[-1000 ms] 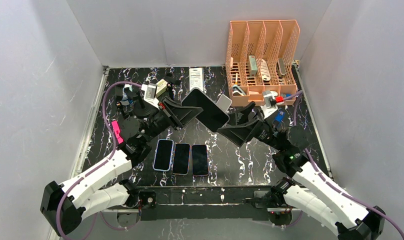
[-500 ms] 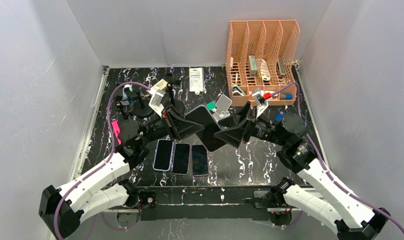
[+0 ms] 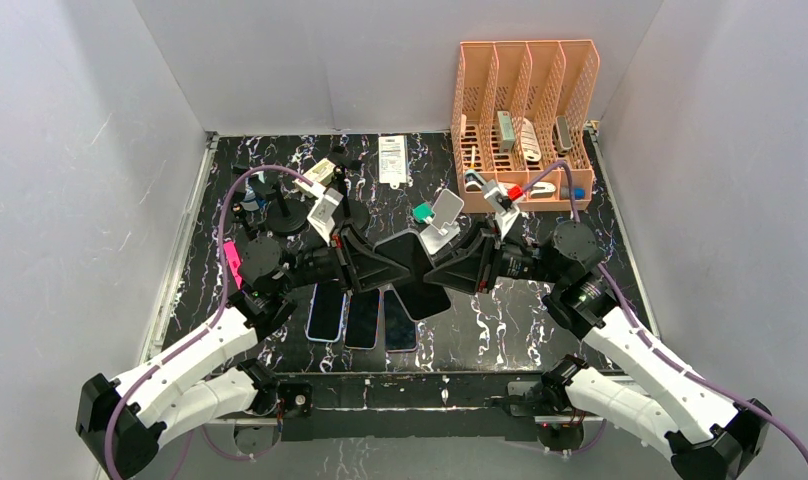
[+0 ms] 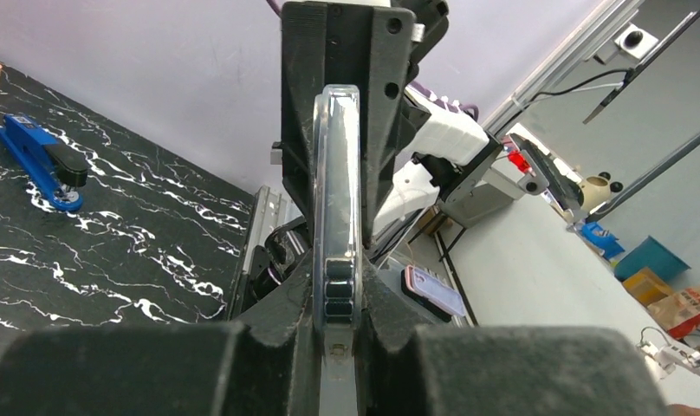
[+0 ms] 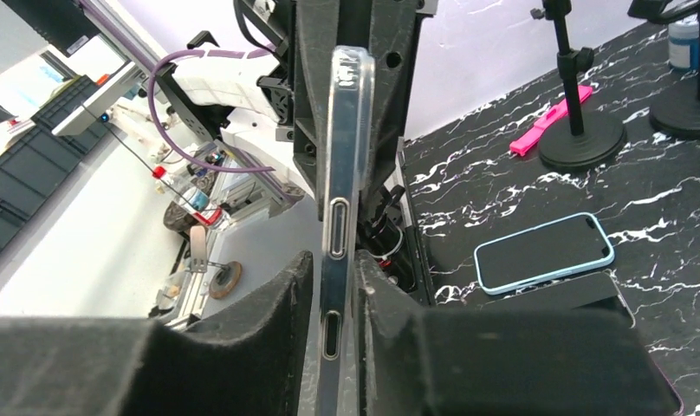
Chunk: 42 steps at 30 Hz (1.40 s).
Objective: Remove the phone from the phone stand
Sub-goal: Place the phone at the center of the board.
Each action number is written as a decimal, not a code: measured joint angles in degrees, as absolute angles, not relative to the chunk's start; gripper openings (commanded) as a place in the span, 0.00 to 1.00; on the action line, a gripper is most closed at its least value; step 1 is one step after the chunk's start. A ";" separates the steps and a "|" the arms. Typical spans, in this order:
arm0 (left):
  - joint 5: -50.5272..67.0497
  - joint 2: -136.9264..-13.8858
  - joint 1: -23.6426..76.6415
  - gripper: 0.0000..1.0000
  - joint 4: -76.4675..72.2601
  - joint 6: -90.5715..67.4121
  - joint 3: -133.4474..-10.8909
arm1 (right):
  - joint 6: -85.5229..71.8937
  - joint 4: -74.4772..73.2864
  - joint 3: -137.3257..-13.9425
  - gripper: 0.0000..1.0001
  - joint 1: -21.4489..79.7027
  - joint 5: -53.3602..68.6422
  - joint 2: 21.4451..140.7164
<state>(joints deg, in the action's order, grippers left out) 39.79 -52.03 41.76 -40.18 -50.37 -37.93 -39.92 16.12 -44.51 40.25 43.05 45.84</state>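
A dark phone (image 3: pixel 412 272) in a clear case hangs above the table's middle, away from the small white phone stand (image 3: pixel 444 213) behind it. My left gripper (image 3: pixel 378 268) is shut on the phone's left end. From the other side, my right gripper (image 3: pixel 452 270) is shut on its right end. The left wrist view has the phone (image 4: pixel 336 173) edge-on, pinched at the left gripper (image 4: pixel 338 303). In the right wrist view the phone (image 5: pixel 345 156) stands edge-on too, with the right gripper (image 5: pixel 333 290) pressed on both faces.
Three phones (image 3: pixel 362 318) lie side by side on the black marble table, under the held one. An orange desk organizer (image 3: pixel 523 120) stands at the back right. Black round-based stands (image 3: pixel 285 215) and a pink item (image 3: pixel 232 262) are at the left. A blue stapler (image 4: pixel 43 165) lies on the table.
Both arms have brought the phone down and nearer, away from the stand. My right gripper went from open to shut on the phone's right end.
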 measured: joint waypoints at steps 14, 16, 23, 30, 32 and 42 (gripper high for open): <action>40.07 -50.96 41.87 0.56 -34.70 -44.97 -37.98 | -41.17 17.52 -41.47 0.01 40.16 43.75 45.89; 38.96 -50.70 41.87 0.70 -32.86 -43.20 -38.02 | -40.49 16.10 -41.28 0.01 40.23 43.22 45.45; 26.24 -44.56 41.87 0.79 -19.79 -35.14 -37.89 | -37.10 9.39 -37.32 0.01 40.40 31.99 38.04; 10.79 -36.07 41.87 0.80 -10.87 -28.80 -35.57 | -37.98 1.10 -30.65 0.01 40.42 16.93 32.60; 6.57 -35.66 41.87 0.80 -8.69 -27.62 -34.96 | -39.22 -0.64 -28.18 0.01 40.42 13.41 31.40; -1.26 -38.52 41.87 0.77 -3.57 -23.88 -31.07 | -46.44 -3.07 -15.38 0.01 40.42 7.62 31.14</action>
<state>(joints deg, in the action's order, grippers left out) -1.26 -38.52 41.87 -3.57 -23.88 -31.07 -46.44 -3.07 -15.38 40.42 7.62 31.14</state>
